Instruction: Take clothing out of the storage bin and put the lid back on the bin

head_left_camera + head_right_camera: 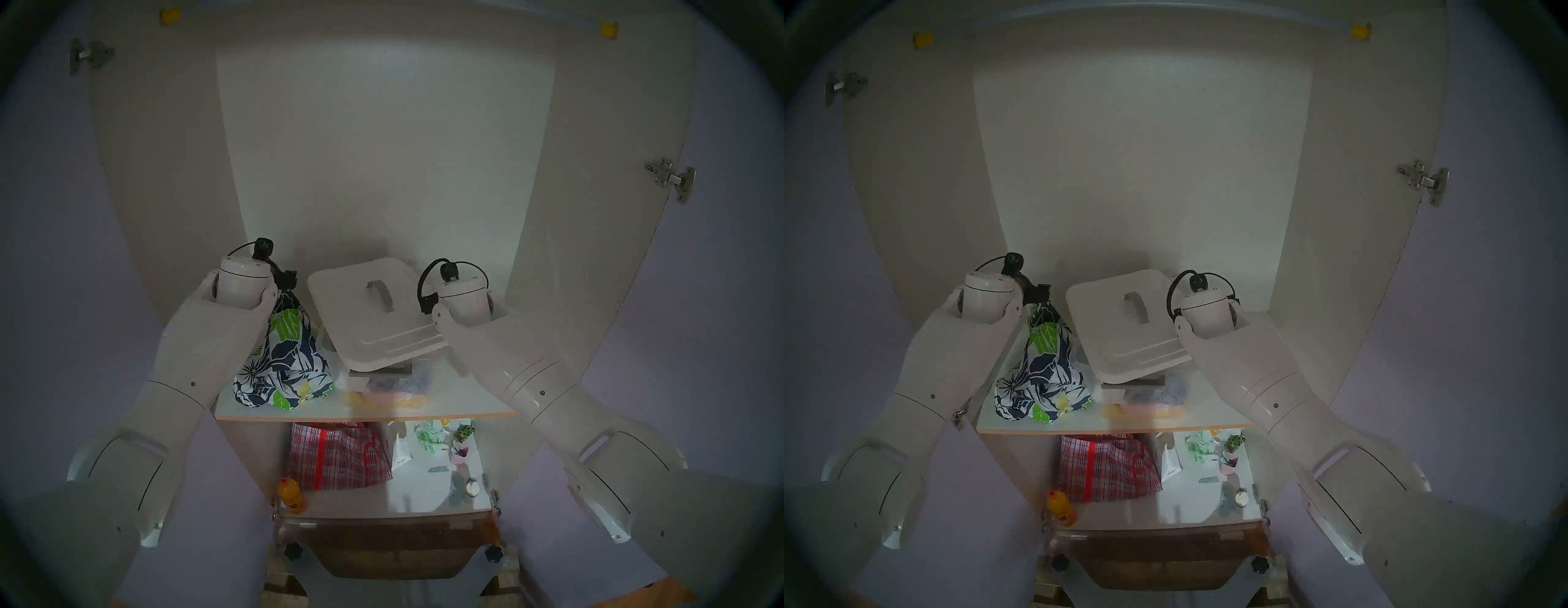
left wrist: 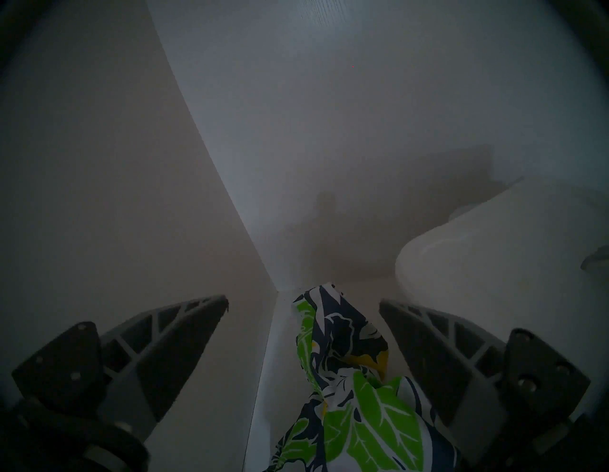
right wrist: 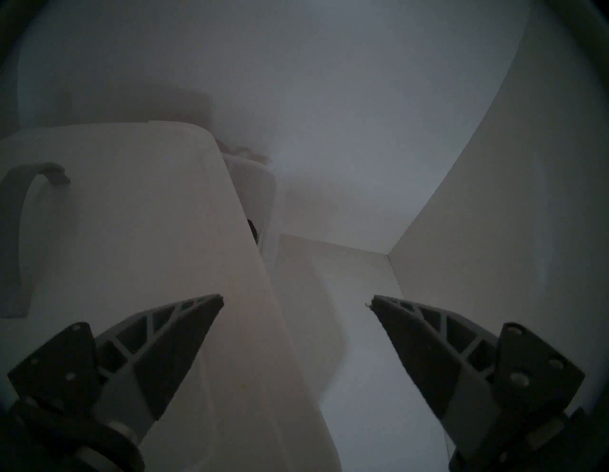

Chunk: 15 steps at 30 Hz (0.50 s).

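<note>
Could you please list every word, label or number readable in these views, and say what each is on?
None can be read.
White packet on the lower shelf: a small dark mark, too small to read.
Orange bottle: its label is blurred.
Lid, floral garment: no text shows.

Dim white cabinet [image 1: 382, 148], lilac walls [image 1: 51, 254]

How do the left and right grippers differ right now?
The left gripper has the floral garment poking up between its fingers. The right gripper has nothing in its gap, only the lid edge below it.
The left gripper sits by the cabinet wall. The right gripper sits at the lid's right edge.
Shared: both are open wide and clamp nothing.
</note>
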Motion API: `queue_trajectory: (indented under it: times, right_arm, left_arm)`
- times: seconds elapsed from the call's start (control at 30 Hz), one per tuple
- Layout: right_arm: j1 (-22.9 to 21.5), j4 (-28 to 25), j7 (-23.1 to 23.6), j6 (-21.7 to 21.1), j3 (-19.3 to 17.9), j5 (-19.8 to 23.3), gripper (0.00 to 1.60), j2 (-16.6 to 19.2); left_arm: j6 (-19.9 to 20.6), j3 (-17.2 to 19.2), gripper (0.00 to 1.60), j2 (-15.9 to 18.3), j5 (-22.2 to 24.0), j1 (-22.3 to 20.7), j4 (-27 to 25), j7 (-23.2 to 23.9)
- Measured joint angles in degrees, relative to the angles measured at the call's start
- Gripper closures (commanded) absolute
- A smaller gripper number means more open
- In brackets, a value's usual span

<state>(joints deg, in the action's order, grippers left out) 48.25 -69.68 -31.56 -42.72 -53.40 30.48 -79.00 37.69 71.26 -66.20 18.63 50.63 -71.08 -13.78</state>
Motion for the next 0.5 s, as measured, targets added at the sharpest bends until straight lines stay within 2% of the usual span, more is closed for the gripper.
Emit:
queue_trajectory:
  times: [0.23, 0.5]
  right_arm:
    - [5.7, -8.5, -1.8, -2.0, -0.3, 0.0, 0.0, 1.6]
    - [7.6, -11.0, -5.0, -4.4, -1.8, 0.1, 0.0, 0.2]
  left_arm:
    - [0.0, 0.0, 0.0, 0.0, 0.0, 0.0, 0.0, 0.0]
    - [0.0, 0.0, 0.0, 0.0, 0.0, 0.0, 0.0, 0.0]
